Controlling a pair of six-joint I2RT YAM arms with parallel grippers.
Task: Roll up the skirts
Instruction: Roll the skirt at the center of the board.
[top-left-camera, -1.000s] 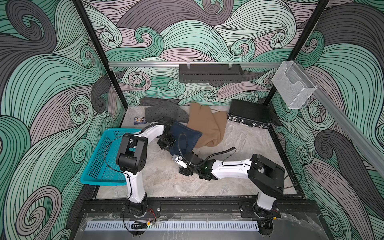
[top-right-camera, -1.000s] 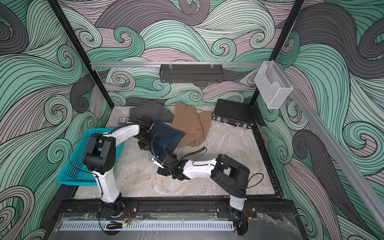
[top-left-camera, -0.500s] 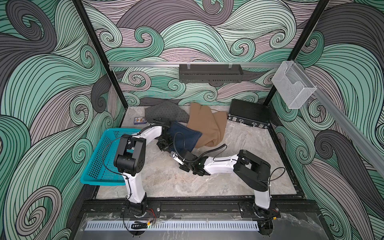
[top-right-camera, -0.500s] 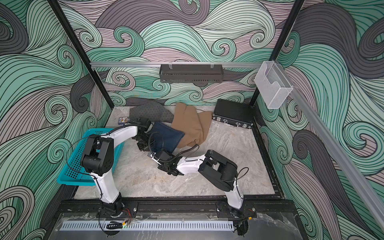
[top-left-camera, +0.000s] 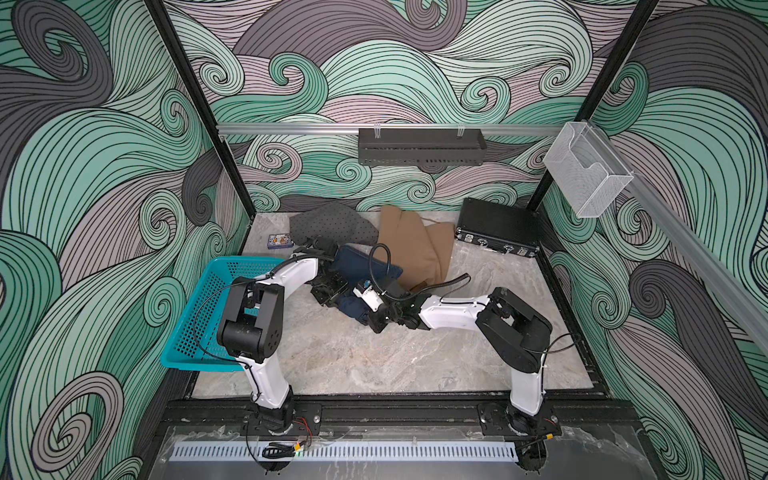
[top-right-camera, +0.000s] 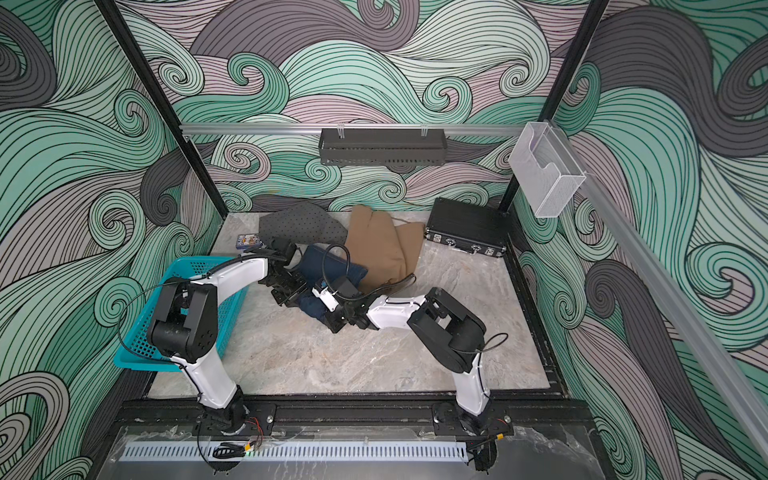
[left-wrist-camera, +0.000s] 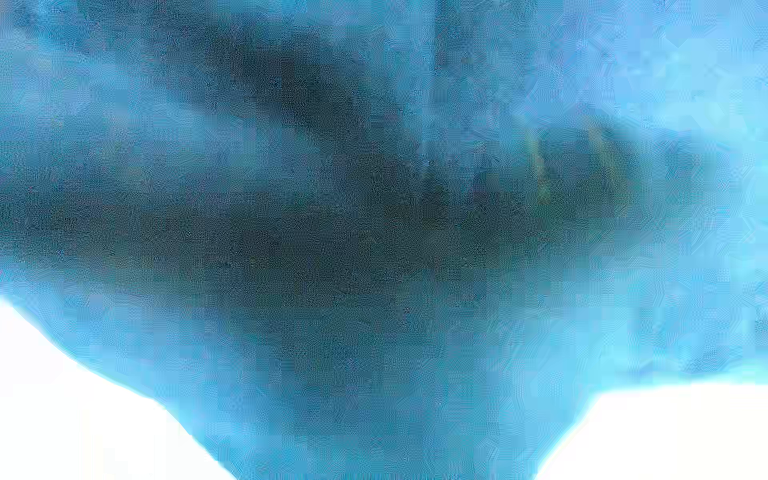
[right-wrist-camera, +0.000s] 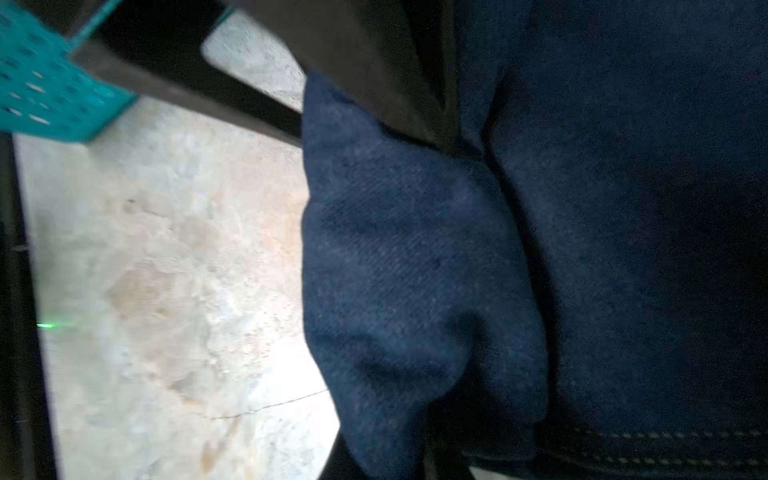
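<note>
The dark blue denim skirt lies bunched in the middle of the table. Behind it lie the tan-brown skirt and the dotted grey skirt. My left gripper sits at the denim's left edge. Blurred blue cloth fills the left wrist view and hides its jaws. My right gripper is at the denim's near end. In the right wrist view a fold of denim runs down between its shut jaws.
A teal basket stands at the left edge beside the left arm. A black case sits at the back right and a small card box at the back left. Bare marble lies in front of the arms.
My right gripper moved in on the near end of the denim skirt and its jaws closed there. The left gripper stayed at the skirt's left edge.
</note>
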